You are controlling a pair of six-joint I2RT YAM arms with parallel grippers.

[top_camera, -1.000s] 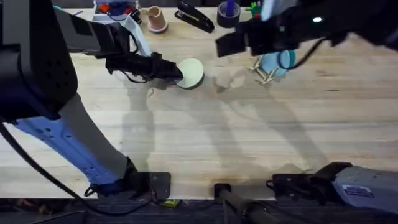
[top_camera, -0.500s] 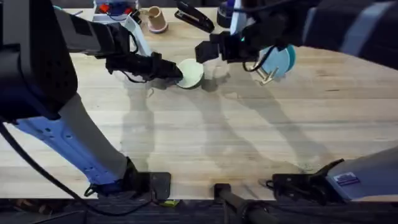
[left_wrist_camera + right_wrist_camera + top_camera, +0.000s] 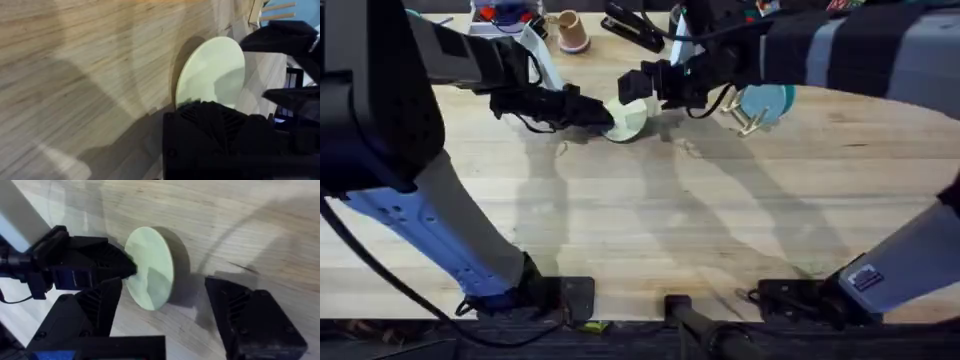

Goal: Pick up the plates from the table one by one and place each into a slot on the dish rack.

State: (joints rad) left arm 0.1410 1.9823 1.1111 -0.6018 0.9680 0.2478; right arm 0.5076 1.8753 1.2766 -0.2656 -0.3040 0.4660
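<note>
Holding the cream-yellow plate (image 3: 628, 117) by one edge, the left pincer (image 3: 603, 112) has it tilted up on its rim on the table (image 3: 650, 220), toward the far side and a little left of the middle. The left wrist view shows the pincer's black fingers closed over the plate's near edge, the disc standing clear beyond them. The right pincer (image 3: 167, 302) comes at the plate from the opposite side with its jaws spread wide — one finger on each side of the disc, neither yet touching it.

This looks like a handover. To do it well, the right pincer should slide further on until its pads straddle the free edge squarely, then close firmly before the left one lets go; releasing early would drop the plate flat again. Keeping the disc upright matters, since it must go edge-first into a slot.

The dish rack (image 3: 748, 118) stands just beyond the right pincer, already carrying a light blue plate (image 3: 769, 99) — so the carry should be short.
</note>
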